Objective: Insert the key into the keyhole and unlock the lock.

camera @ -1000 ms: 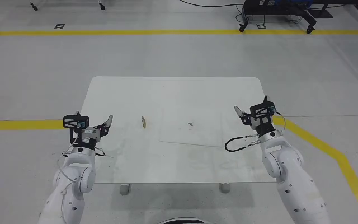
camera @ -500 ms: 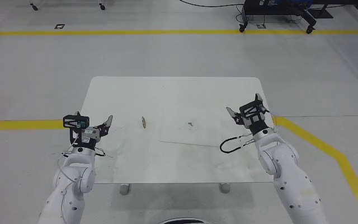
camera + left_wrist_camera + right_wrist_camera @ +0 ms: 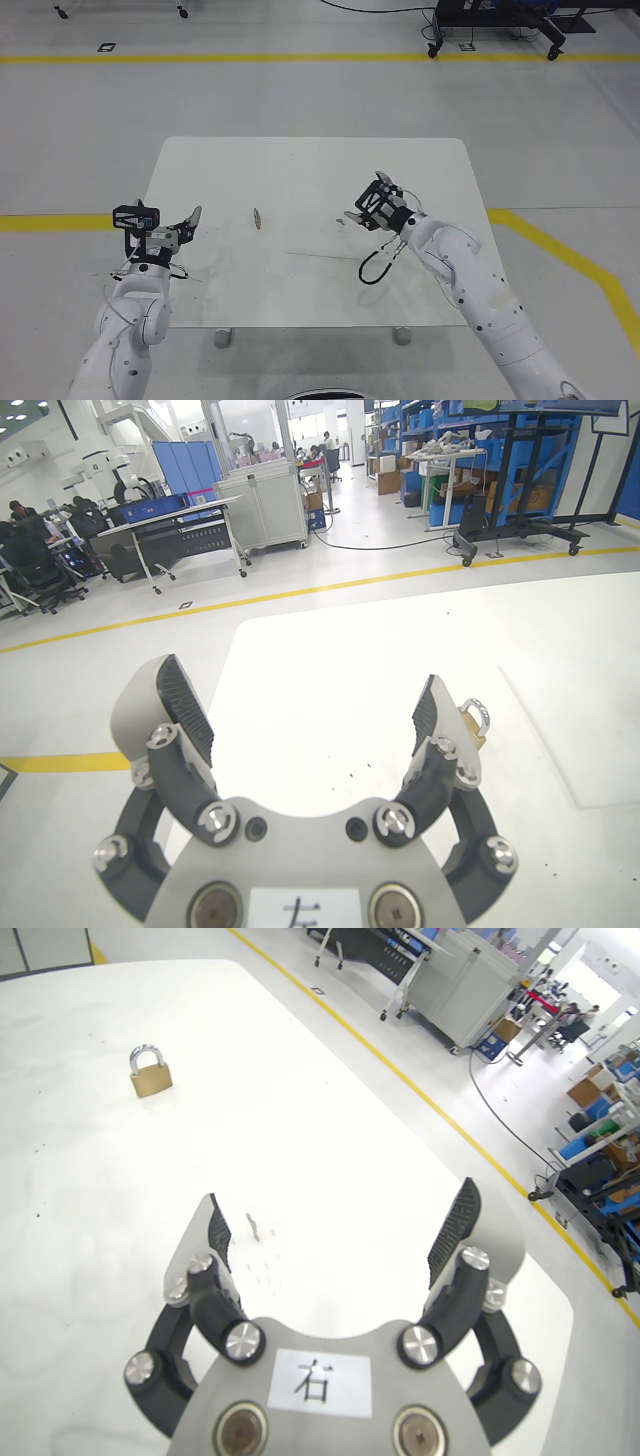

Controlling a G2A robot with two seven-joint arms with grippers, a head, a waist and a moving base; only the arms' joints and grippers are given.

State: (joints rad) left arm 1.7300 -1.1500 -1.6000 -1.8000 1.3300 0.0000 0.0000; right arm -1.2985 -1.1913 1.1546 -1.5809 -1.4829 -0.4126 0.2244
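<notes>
Presently right gripper (image 3: 340,1208), fingers spread, beside key (image 3: 253,1228), apart from lock (image 3: 150,1078). Left gripper (image 3: 300,680), spread too, near lock. Each wears a one-character label (image 3: 320,1380).

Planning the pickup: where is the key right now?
Top view: the key lies on the table near its middle, close by the open right gripper; the padlock sits apart, toward the left arm.

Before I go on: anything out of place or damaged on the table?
Nothing stands out. The padlock rests on the table with its shackle shut, and the key lies apart from it, by the open right gripper. A few dark specks dot the table.
</notes>
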